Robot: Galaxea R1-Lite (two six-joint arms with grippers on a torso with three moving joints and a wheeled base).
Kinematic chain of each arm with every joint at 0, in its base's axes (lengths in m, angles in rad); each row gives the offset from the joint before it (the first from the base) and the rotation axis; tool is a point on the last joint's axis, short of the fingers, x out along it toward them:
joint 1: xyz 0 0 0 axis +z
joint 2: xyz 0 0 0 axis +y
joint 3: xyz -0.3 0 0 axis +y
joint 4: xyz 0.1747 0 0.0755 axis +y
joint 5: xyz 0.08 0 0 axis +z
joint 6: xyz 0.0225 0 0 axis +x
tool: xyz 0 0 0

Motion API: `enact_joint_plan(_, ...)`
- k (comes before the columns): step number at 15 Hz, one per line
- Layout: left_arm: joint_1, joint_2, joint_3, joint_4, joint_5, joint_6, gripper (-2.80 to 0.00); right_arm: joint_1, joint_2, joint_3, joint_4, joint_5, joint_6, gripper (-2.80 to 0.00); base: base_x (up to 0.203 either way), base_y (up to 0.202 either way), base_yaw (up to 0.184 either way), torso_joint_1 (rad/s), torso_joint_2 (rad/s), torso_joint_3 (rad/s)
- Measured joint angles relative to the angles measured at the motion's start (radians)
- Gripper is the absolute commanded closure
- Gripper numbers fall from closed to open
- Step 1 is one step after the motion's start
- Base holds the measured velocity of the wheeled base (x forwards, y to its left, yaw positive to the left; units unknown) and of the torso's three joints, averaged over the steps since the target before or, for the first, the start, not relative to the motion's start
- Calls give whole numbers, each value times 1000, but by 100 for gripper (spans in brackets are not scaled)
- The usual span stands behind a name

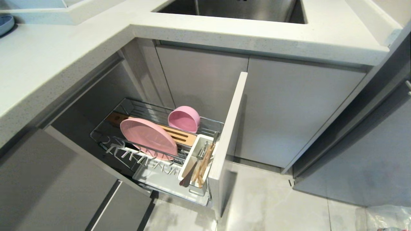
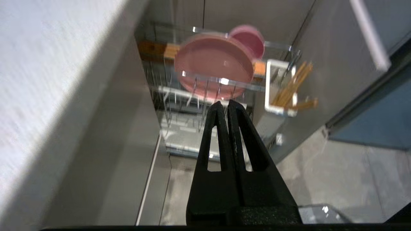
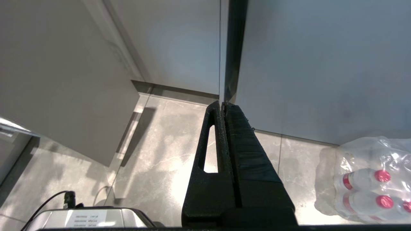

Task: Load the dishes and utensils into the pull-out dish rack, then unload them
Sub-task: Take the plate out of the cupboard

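The pull-out dish rack (image 1: 212, 123) stands pulled out from under the counter, its pale front panel (image 1: 228, 138) at the right. A pink plate (image 1: 147, 137) stands on edge across the wires, and a pink bowl (image 1: 184, 118) lies on its side behind it. In the white caddy (image 1: 200, 140) lean the wooden chopsticks (image 1: 205, 162) and the dark fork (image 1: 189, 175). Neither arm shows in the head view. My left gripper (image 2: 224, 102) is shut and empty, hanging back from the rack, with the plate (image 2: 213, 64) and chopsticks (image 2: 290, 85) ahead of it. My right gripper (image 3: 222, 103) is shut and empty above the floor.
A white counter (image 1: 57, 64) with a steel sink (image 1: 231, 9) overhangs the rack. Grey cabinet doors (image 1: 289, 109) close off the back and right. A wrapped pack of bottles (image 3: 369, 179) lies on the tiled floor near the right gripper. A blue dish (image 1: 4, 24) sits on the counter's far left.
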Motion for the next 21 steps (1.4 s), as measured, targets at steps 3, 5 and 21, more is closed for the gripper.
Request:
enact_joint_plan(3, 21, -127, 229, -82, 16, 33, 0, 0, 0, 0, 0, 0, 0, 0, 0, 0, 0, 0, 0, 0)
enact_joint_plan(5, 25, -174, 404, -223, 53, 48, 0, -1, 0, 0, 0, 0, 0, 0, 0, 0, 0, 0, 0, 0)
enact_joint_plan(21, 28, -218, 824, -555, 79, 93, 0, 0, 0, 0, 0, 0, 0, 0, 0, 0, 0, 0, 0, 0)
